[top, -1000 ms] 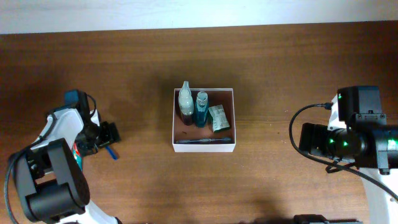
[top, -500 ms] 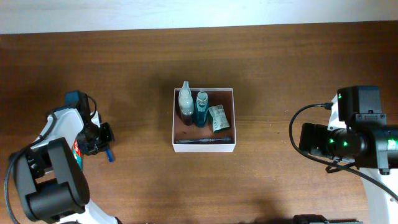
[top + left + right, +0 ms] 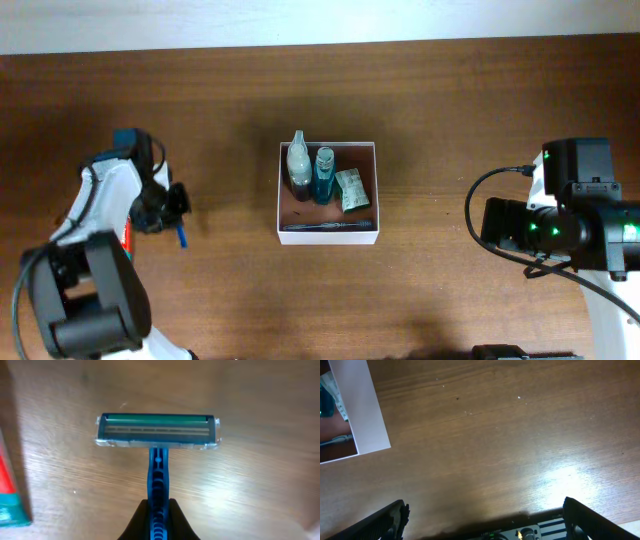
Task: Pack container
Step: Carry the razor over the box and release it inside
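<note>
The container (image 3: 279, 192) is a white-walled square box at the table's middle, with a pinkish-brown floor. It holds a clear-capped dark bottle (image 3: 298, 168), a teal bottle (image 3: 324, 175), a green sachet (image 3: 350, 189) and a toothbrush (image 3: 325, 226). Far to its left, my left gripper (image 3: 176, 212) (image 3: 158, 522) is shut on the handle of a blue razor (image 3: 182, 237) (image 3: 158, 431). The razor head points away from the fingers, close over the wood. My right gripper (image 3: 485, 525) stands open above bare table, right of the container's corner (image 3: 360, 415).
A red and green box (image 3: 7, 490) lies at the left edge of the left wrist view, beside the razor. The right arm's body (image 3: 565, 225) sits at the table's right side. Bare brown wood lies between the razor and the container.
My left gripper has shut on the razor's handle and moved a little up and to the right with it. The right arm has not moved.
</note>
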Action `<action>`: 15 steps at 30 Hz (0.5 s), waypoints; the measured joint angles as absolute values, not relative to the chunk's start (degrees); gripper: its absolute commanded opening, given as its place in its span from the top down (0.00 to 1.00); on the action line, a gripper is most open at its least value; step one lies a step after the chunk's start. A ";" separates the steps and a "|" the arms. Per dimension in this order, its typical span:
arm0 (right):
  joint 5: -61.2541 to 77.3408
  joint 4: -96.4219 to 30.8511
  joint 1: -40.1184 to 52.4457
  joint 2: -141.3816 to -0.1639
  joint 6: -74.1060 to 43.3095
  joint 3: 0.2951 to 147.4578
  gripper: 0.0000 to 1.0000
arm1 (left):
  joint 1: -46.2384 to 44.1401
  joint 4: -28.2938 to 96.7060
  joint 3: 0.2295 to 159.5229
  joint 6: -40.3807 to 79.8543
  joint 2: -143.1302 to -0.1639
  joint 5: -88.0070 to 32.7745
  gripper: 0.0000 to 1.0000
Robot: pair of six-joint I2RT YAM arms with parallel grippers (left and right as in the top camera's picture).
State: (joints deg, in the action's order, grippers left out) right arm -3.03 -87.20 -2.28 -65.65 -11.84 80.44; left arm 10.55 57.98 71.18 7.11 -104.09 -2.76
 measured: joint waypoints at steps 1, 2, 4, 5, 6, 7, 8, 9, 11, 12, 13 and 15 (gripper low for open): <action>-3.01 -87.18 -2.28 -65.65 -11.81 80.44 0.08 | 9.34 58.37 72.29 7.11 -102.59 -2.76 0.99; -3.03 -87.18 -2.26 -65.65 -11.84 80.44 0.08 | 7.68 58.74 73.73 7.11 -100.51 -2.79 0.99; -3.03 -87.18 -2.28 -65.65 -11.84 80.44 0.08 | 3.88 58.70 75.99 6.87 -96.09 -2.79 0.99; -3.03 -87.15 -2.28 -65.65 -11.81 80.44 0.08 | 1.32 58.39 76.93 6.39 -93.43 -2.83 1.00; -3.03 -87.11 -2.28 -65.65 -11.79 80.44 0.08 | -1.15 57.76 77.47 5.43 -91.13 -2.83 0.99; -3.01 -87.05 -2.28 -65.65 -11.81 80.44 0.08 | -4.08 57.21 77.91 3.86 -88.82 -2.85 0.99; -3.03 -86.91 -2.28 -65.65 -11.81 80.44 0.08 | -6.81 56.80 78.24 2.15 -86.98 -2.87 1.00; -3.03 -86.89 -2.28 -65.65 -11.84 80.44 0.08 | -9.43 56.38 78.37 0.19 -85.60 -2.90 0.99; -3.03 -86.85 -2.28 -65.65 -11.81 80.44 0.08 | -14.74 56.03 78.50 -4.45 -84.05 -3.05 0.99; -3.03 -86.80 -2.28 -65.65 -11.81 80.44 0.08 | -17.54 55.96 78.50 -7.27 -83.81 -3.07 1.00; -3.03 -86.76 -2.28 -65.65 -11.81 80.44 0.08 | -20.25 55.96 78.50 -9.80 -83.88 -3.29 0.99; -3.03 -86.76 -2.28 -65.65 -11.81 80.44 0.08 | -24.43 55.88 78.50 -14.50 -84.47 -3.36 0.99</action>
